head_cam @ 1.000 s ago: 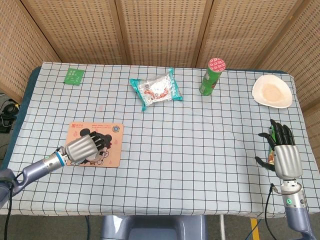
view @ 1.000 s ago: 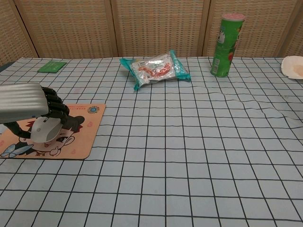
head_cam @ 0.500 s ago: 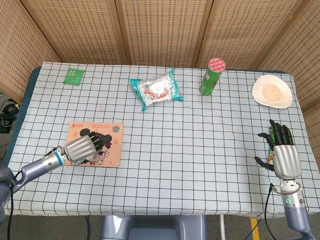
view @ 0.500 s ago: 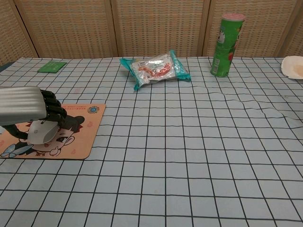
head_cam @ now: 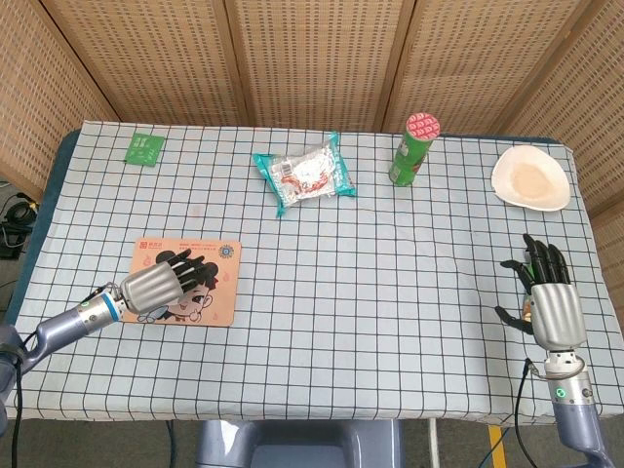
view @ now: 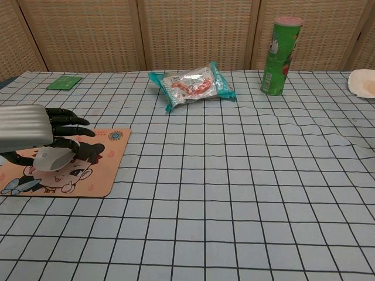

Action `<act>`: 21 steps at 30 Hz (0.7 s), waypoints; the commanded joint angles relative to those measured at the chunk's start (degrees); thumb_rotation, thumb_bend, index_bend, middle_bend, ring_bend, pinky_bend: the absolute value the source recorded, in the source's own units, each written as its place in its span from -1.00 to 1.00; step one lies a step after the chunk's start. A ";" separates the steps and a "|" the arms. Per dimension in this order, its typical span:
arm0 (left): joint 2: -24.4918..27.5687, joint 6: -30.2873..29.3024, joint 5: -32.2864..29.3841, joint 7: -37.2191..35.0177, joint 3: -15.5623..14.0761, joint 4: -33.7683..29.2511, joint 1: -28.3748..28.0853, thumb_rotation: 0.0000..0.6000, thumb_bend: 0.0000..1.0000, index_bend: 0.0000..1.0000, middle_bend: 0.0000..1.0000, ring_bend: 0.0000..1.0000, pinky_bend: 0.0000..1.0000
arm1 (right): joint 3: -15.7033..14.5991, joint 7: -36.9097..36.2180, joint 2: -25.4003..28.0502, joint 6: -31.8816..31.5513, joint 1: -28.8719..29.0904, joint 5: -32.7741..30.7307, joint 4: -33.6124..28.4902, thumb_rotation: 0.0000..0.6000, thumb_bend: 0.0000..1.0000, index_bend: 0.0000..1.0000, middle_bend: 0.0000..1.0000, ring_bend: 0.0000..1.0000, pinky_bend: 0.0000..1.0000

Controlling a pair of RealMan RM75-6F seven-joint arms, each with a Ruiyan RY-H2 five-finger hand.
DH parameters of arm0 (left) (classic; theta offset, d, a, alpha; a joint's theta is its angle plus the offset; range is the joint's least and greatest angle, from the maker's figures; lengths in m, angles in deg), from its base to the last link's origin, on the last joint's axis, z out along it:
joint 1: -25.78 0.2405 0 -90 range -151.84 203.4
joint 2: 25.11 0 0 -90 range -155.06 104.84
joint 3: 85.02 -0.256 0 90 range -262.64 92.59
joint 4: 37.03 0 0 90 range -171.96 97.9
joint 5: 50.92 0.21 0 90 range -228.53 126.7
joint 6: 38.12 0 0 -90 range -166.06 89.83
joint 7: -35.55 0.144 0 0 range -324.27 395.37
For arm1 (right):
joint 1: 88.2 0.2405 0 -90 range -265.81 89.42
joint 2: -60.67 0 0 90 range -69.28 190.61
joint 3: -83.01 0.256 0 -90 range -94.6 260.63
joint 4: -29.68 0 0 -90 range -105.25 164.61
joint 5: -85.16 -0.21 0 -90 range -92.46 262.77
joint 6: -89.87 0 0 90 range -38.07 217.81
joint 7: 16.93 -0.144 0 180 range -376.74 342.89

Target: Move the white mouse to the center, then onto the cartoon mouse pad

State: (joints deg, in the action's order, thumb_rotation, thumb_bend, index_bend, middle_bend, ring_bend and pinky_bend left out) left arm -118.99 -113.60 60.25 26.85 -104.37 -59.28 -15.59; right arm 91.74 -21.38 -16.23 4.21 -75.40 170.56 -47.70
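Fingers of the left hand [view: 26, 129] stretch flat and apart just above the white mouse [view: 51, 160], which lies on the cartoon mouse pad [head_cam: 210, 292] at the lower left of the frame. Whether the palm touches the mouse I cannot tell. At the lower right, the right hand [head_cam: 548, 297] hovers spread near the edge of the bench [head_cam: 390, 322], holding nothing, right over a green item.
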 commanded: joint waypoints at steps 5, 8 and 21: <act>1.11 -1.20 0.17 0.36 -0.21 -0.80 0.52 1.00 -0.58 -0.59 -1.00 -1.00 -0.84 | -0.16 -0.04 0.06 -0.08 0.00 0.31 -0.21 1.00 -0.68 -0.32 -0.92 -1.00 -1.00; 1.75 -2.24 0.03 0.78 -0.05 -1.25 1.04 1.00 -0.58 -0.62 -1.00 -1.00 -0.84 | -0.30 0.02 0.07 -0.10 -0.01 0.51 -0.37 1.00 -0.69 -0.32 -0.92 -1.00 -1.00; 4.31 -12.40 -14.54 0.54 12.85 -19.46 10.49 1.00 -0.64 -0.64 -1.00 -1.00 -0.88 | -0.96 1.13 0.31 1.01 0.09 0.50 -1.01 1.00 -0.68 -0.38 -0.93 -1.00 -1.00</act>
State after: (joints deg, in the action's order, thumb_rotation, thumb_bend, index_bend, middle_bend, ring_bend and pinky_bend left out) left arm -115.49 -123.10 50.32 26.15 -95.61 -72.20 -8.52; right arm 90.83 -20.32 -15.92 5.15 -75.33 171.10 -48.70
